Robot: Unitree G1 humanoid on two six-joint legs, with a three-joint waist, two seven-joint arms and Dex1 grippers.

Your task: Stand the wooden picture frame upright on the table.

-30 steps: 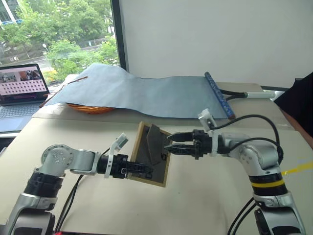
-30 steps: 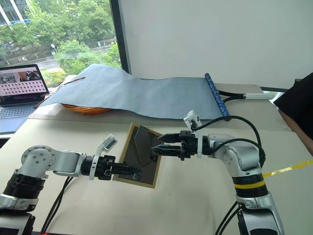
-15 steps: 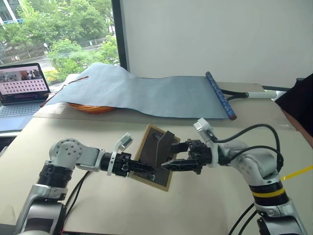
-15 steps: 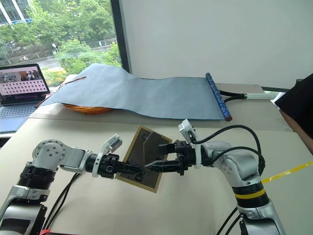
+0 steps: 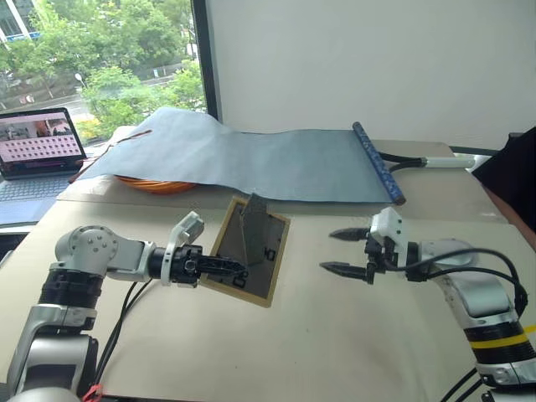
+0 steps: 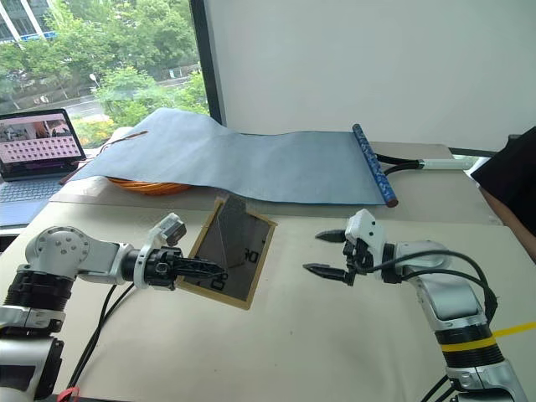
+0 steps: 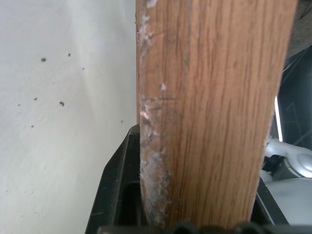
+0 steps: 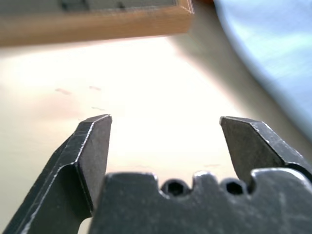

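Beige table point(image 5: 335, 352) carries a blue-grey cloth point(image 5: 251, 159) at the back. Frame point(image 5: 249, 251) is mid-table, tilted, back panel facing the camera, kickstand out. Left gripper point(image 5: 237, 270) clamps its lower-left edge. Right gripper point(image 5: 337, 251) is just beside it, jaws wide apart, empty.

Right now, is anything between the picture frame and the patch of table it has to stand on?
Nothing visible. The left gripper holds the wooden picture frame by its edge, kickstand flap swung out, over bare table. The open right gripper hangs off to the side, apart from it. The blue-grey cloth lies farther back.
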